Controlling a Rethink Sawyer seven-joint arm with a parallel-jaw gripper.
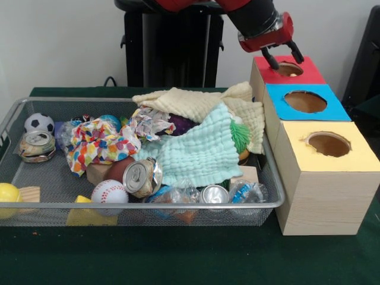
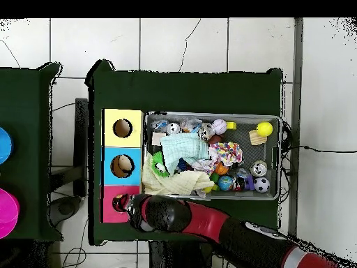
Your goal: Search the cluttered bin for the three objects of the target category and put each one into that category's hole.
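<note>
My gripper (image 1: 282, 57) hangs open and empty just above the red-surround hole (image 1: 290, 69) at the far end of the wooden box. In the overhead view the gripper (image 2: 125, 204) covers only the right part of the red surround (image 2: 110, 213). The wire mesh bin (image 1: 148, 205) stands beside the box and is full of clutter; it also shows in the overhead view (image 2: 279, 157). No plush animal shows in either view. A mint cloth (image 1: 199, 153), a cream cloth (image 1: 184, 102) and a colourful spotted cloth (image 1: 98, 142) cover much of the bin's contents.
The blue-surround hole (image 1: 305, 101) and yellow-surround hole (image 1: 328, 143) lie nearer the camera on the same box. The bin holds crushed cans (image 1: 141, 177), a baseball (image 1: 109, 191), a soccer ball (image 1: 38, 123), a yellow ball (image 1: 7, 193) and a green spiky ball (image 1: 240, 135).
</note>
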